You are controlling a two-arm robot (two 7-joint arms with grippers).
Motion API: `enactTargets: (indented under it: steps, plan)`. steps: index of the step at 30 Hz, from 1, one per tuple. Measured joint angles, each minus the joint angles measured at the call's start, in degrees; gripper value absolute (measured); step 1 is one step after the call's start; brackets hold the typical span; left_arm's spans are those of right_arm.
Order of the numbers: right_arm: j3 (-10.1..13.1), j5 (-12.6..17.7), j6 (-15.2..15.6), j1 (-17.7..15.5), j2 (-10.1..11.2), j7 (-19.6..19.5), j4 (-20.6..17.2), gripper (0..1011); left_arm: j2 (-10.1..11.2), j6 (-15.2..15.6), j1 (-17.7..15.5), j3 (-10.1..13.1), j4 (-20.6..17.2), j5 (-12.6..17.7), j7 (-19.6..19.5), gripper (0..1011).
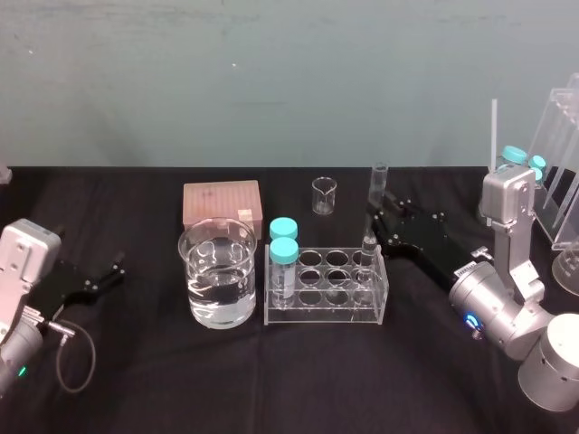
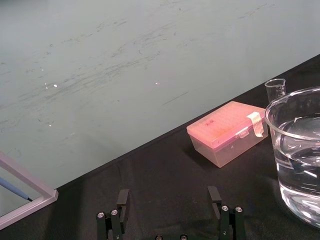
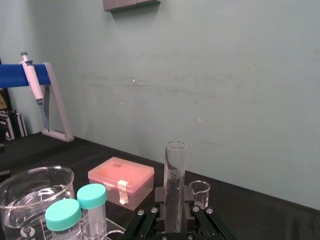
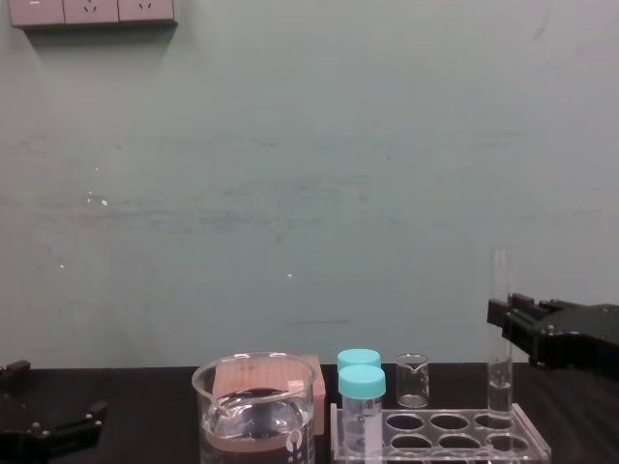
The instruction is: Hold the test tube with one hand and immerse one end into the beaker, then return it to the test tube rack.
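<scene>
The test tube [image 1: 374,194] stands upright with its lower end in a hole at the right end of the test tube rack [image 1: 317,316]. My right gripper [image 1: 372,226] reaches in from the right and is shut on the tube's middle. In the right wrist view the tube [image 3: 175,180] rises between the fingers. The beaker [image 1: 217,271], partly filled with clear liquid, sits just left of the rack. At the far left of the table my left gripper [image 1: 113,271] rests open and holds nothing. The chest view shows the tube [image 4: 500,319], the rack [image 4: 440,440] and the beaker [image 4: 256,406].
Two teal-capped vials [image 1: 283,249] stand in the rack's left end. A pink box [image 1: 222,203] and a tiny beaker [image 1: 324,194] sit behind. A clear stand [image 1: 561,172] with more capped vials is at the far right. A pipette stand [image 3: 45,100] is at the far left.
</scene>
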Motion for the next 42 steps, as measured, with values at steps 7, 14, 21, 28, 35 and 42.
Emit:
enactTargets:
  steps: [7,14,21,28,35,42]
  plan:
    - [0.56,0.07,-0.63,0.22,-0.20,0.66,-0.95,217,0.00,0.00,0.00,0.00,0.00,0.00,0.00,1000]
    - [1.19,0.78,-0.75,0.56,-0.26,1.18,-2.60,216,0.00,0.00,0.00,0.00,0.00,0.00,0.00,1000]
    - [1.61,1.64,-1.15,0.95,-0.20,1.73,-3.94,216,0.00,0.00,0.00,0.00,0.00,0.00,0.00,1000]
    - [1.95,2.15,-1.61,1.43,0.15,2.14,-4.81,216,0.00,0.00,0.00,0.00,0.00,0.00,0.00,1000]
    - [2.39,2.82,-1.80,1.80,0.50,2.28,-5.53,216,0.00,0.00,0.00,0.00,0.00,0.00,0.00,1000]
    - [2.63,3.55,-1.80,1.94,0.78,2.52,-6.09,217,0.00,0.00,0.00,0.00,0.00,0.00,0.00,1000]
